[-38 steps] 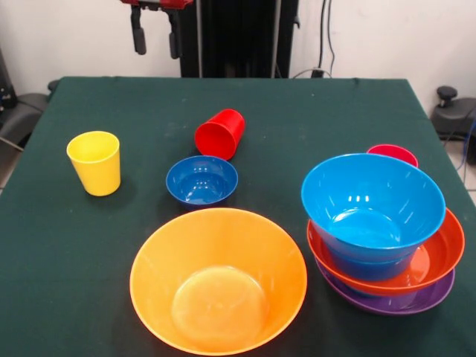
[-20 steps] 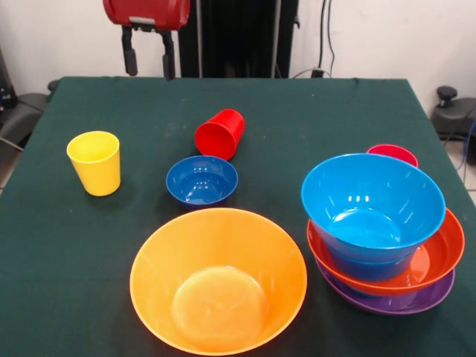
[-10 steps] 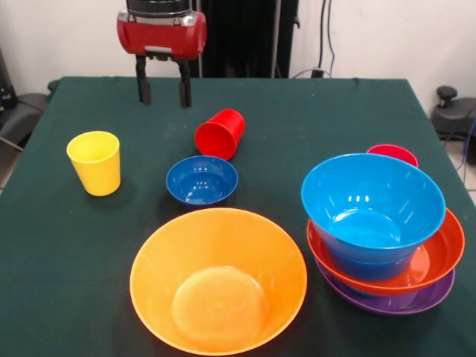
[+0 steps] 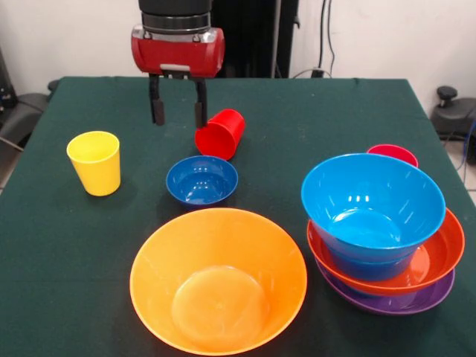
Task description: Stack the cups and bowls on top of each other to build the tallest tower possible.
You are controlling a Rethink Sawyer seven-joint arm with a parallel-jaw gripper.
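End effector spread, empty, hanging beside tipped red cup on desk. Tower near right: purple, red-orange, blue bowls nested. Yellow cup upright left.

counter: showing plain dark green
big bowl: glowing orange
small bowl: showing deep blue
tower: showing purple lowest, red-orange next, blue on top
upright cup: showing yellow
tipped cup: showing red
gripper: showing a red body, black jaws
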